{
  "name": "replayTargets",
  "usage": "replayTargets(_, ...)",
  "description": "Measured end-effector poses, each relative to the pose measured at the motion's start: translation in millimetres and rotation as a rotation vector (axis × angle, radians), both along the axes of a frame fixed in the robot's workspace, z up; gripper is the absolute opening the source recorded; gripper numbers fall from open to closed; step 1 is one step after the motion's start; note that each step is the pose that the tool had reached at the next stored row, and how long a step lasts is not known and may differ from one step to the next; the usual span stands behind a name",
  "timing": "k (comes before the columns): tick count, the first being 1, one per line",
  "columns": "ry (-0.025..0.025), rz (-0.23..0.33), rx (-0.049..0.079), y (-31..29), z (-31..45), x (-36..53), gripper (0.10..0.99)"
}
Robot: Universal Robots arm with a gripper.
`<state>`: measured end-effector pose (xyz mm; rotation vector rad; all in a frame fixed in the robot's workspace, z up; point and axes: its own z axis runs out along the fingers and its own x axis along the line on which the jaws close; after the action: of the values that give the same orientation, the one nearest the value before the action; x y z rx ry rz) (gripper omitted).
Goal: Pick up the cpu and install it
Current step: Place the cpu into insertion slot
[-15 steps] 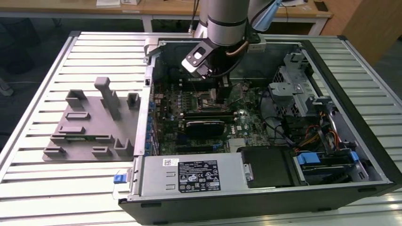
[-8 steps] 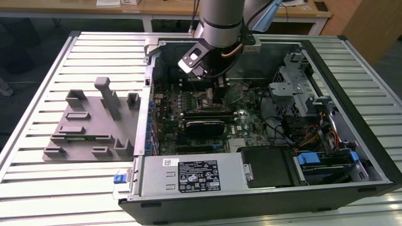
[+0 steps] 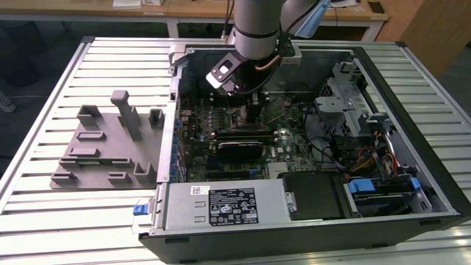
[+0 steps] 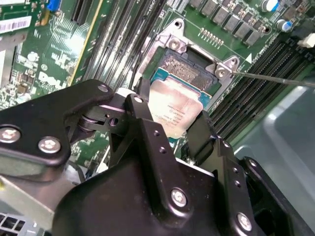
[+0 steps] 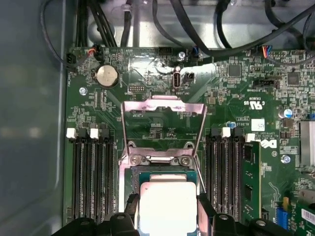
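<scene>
Reaching down into the open computer case (image 3: 294, 245) with the arm (image 3: 254, 33), over the far part of the green board (image 3: 290, 118). Down at the gripper (image 4: 172, 118) now: closed partway onto the cpu (image 4: 174, 110), one black finger (image 4: 145, 105) on each of two opposite edges, silver top facing up. Holding it right over the socket (image 4: 189, 73), with a strip of the bare contacts showing past one edge (seated or a hair above, hard to call from here). Flipped open at one end of the socket, the metal hold-down frame (image 5: 162, 123), well out of the way by the look of it. Flanking the socket on both sides, rows of black memory slots (image 5: 91, 177). Over on the exterior view's left, outside the case, a grey block of holders (image 3: 103, 149), well apart from the action. Now the fine part, judging from these angles: keep the cpu level, line its corners up square with the socket, go straight down and never sideways. No dragging across those contacts, likely the surest way to bend them. Gentle on the squeeze too, only enough to stop a slip. Worth minding the thin wire lever (image 4: 275, 79), sticking out from a socket corner and easy to snag.
</scene>
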<state>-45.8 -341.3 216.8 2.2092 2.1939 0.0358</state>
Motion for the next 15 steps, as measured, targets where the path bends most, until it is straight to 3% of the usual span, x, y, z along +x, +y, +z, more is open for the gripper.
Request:
replayTargets(5,0.0001,-0.016,0.0,0.0,-4.9,-1.3,0.545)
replayTargets(6,0.0,-0.015,0.0,0.0,-8.7,-1.5,0.545)
replayTargets(15,-0.0012,0.001,0.0,4.4,-15.1,-4.2,0.545)
